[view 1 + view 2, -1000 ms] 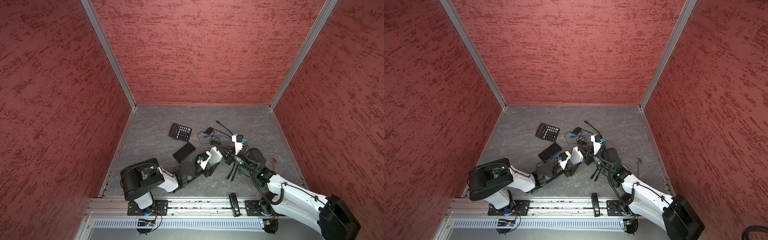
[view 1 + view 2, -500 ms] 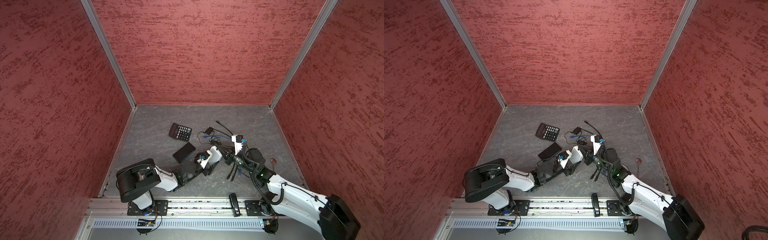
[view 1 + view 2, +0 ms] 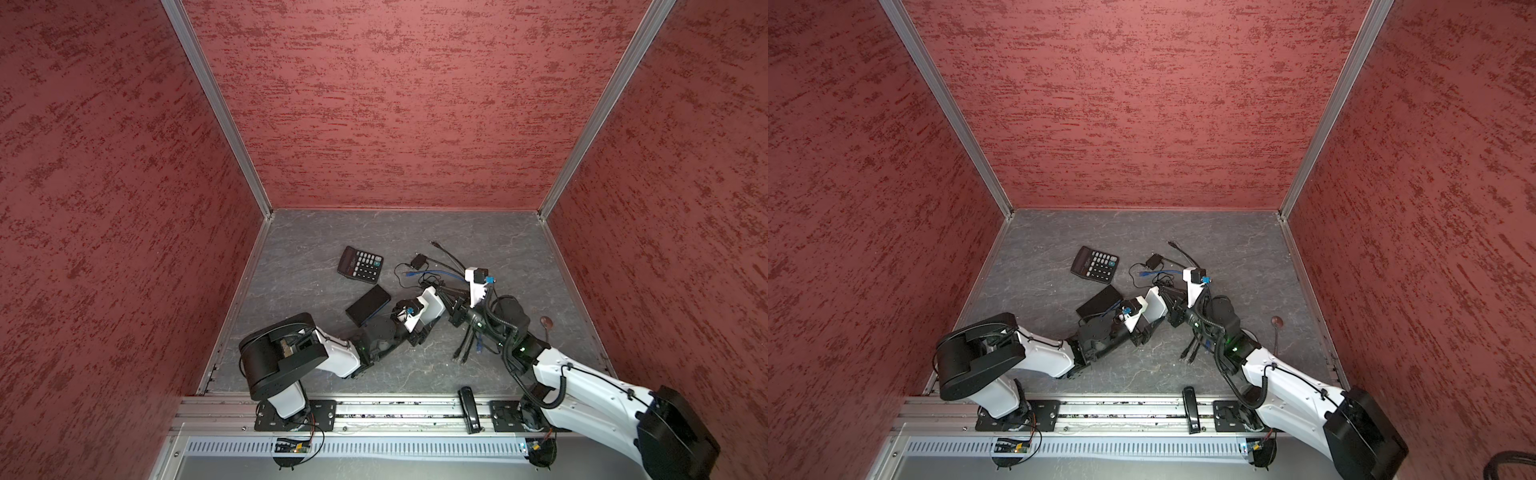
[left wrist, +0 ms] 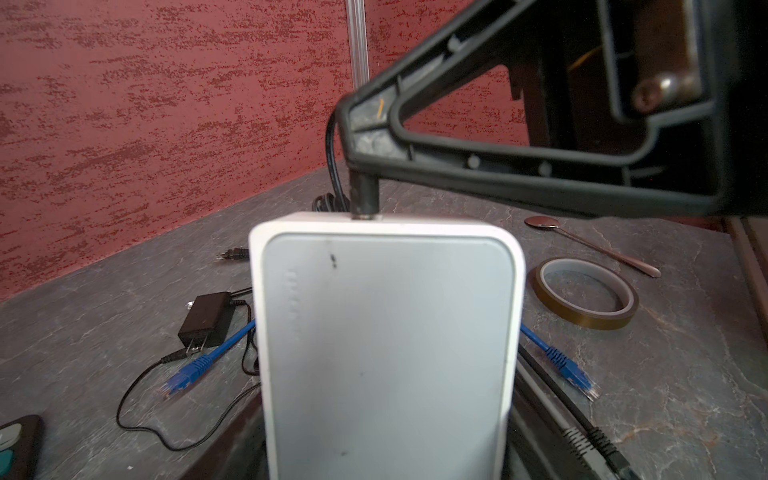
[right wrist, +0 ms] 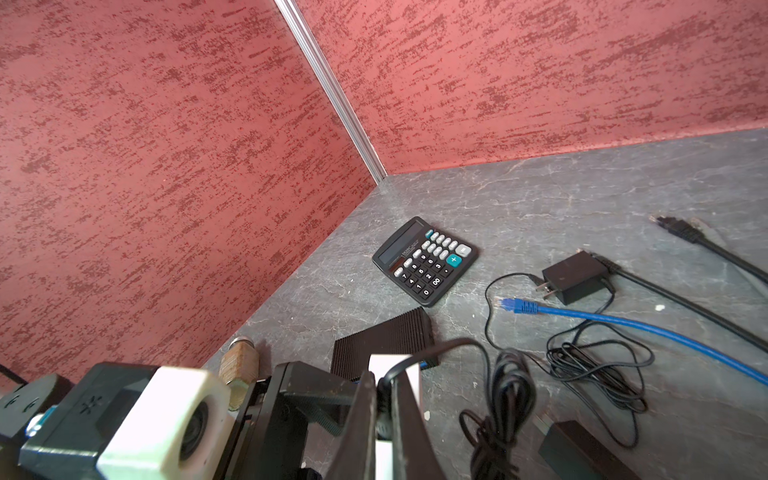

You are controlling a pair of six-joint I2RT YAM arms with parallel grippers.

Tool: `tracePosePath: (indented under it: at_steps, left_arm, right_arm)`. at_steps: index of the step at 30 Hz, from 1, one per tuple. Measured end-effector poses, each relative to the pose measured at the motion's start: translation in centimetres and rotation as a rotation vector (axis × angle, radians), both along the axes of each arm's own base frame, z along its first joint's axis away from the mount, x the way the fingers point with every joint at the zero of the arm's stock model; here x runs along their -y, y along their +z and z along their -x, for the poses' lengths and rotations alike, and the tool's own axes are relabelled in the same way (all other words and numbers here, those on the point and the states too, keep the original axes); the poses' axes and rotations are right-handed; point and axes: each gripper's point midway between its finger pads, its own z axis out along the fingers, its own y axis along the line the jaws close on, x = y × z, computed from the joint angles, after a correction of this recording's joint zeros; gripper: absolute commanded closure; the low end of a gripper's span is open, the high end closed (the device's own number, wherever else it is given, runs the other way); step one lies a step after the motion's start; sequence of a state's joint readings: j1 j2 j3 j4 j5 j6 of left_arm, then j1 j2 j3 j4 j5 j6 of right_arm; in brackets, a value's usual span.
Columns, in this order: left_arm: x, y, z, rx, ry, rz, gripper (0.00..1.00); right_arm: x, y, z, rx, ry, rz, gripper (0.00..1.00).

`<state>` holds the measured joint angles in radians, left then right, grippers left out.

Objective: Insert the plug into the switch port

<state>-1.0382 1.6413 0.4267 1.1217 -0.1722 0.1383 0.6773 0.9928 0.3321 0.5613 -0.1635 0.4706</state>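
the left arm (image 3: 332, 357) lies low over the grey floor (image 3: 316, 257), its forearm stretched from the near rail toward the middle. beyond it in both top views a calculator (image 3: 360, 264) sits flat, and nearer, just beside the wrist, is a ribbed black box (image 3: 368, 305). the left gripper (image 3: 428, 320) has its fingers spread wide around the white switch (image 4: 386, 332), clamped on its sides and holding it tilted up off the floor (in the left wrist view the fingers themselves are mostly hidden behind the casing). at the switch's far edge a black barrel plug (image 4: 363, 199) stands end-on against the casing, its tip touching the edge; how deep it sits cannot be told. the right gripper (image 5: 384, 386) pinches that plug with its fingers nearly together, the thin black cable (image 5: 498, 399) looping out from between them into a loose bundle hanging in the air. a power adapter (image 5: 575, 276) and a blue network cable (image 5: 623, 322) lie past the switch, and a roll of amber tape (image 4: 586, 293) rests beside it. the right arm (image 3: 582, 386) rises from the near right corner, elbow bent, its wrist angled left toward the switch. a spoon (image 3: 547, 326) lies by its forearm.
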Motion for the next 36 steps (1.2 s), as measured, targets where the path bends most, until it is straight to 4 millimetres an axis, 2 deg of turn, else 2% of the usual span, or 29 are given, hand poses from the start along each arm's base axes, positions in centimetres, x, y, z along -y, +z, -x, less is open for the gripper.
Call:
tracePosePath:
  at_steps: [14, 36]
  left_arm:
    - [-0.8, -0.7, -1.5, 0.024, 0.037, -0.076, 1.00]
    - [-1.0, 1.3, -2.7, 0.077, 0.033, -0.099, 1.00]
  right_arm:
    - [-0.8, -1.1, -1.4, -0.024, -0.014, -0.008, 1.00]
    - [-1.1, 0.5, -2.4, 0.019, -0.040, -0.053, 1.00]
